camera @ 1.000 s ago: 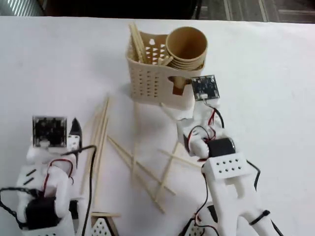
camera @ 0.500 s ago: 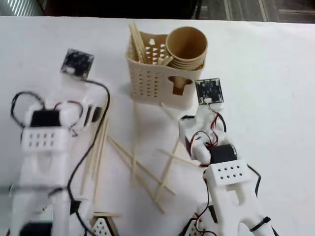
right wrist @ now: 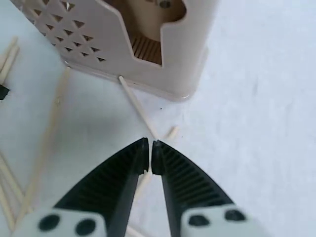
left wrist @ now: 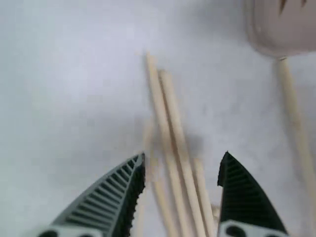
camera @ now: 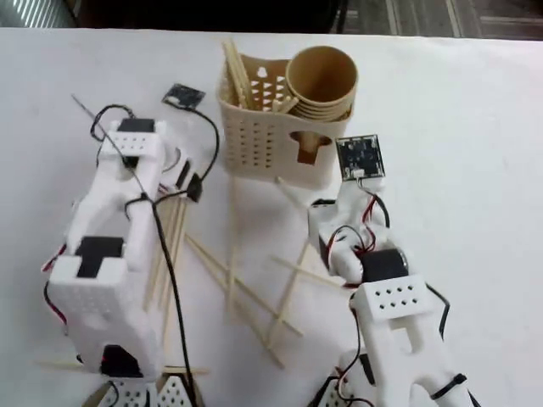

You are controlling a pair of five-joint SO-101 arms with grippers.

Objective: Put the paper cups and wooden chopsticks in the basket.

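Several paper cups (camera: 322, 78) are nested into one tan stack inside the basket (camera: 254, 144), which sits at the far middle of the white counter (camera: 458, 170). A handful of wooden chopsticks (camera: 236, 72) stand in the basket's other corner, poking up over the rim. The basket is beige plastic and boxy, with walls punched with little triangles up top and lower down, plus a cut-out handle slot on the near side. Way more loose chopsticks (camera: 246, 292) are lying on the counter in front of it, pale thin sticks criss-crossed in a messy pile, and a tighter bundle (left wrist: 170, 148) lies side by side near the left arm. The left gripper (left wrist: 180, 165) hangs right over that bundle, its ridged black jaws spread wide with the sticks between them; can't tell if they touch. The right gripper (right wrist: 149, 148) sits just in front of the basket, jaws closed to a hairline gap with nothing in them, above a single chopstick (right wrist: 136, 106) that lies flat and runs up to the basket's foot.
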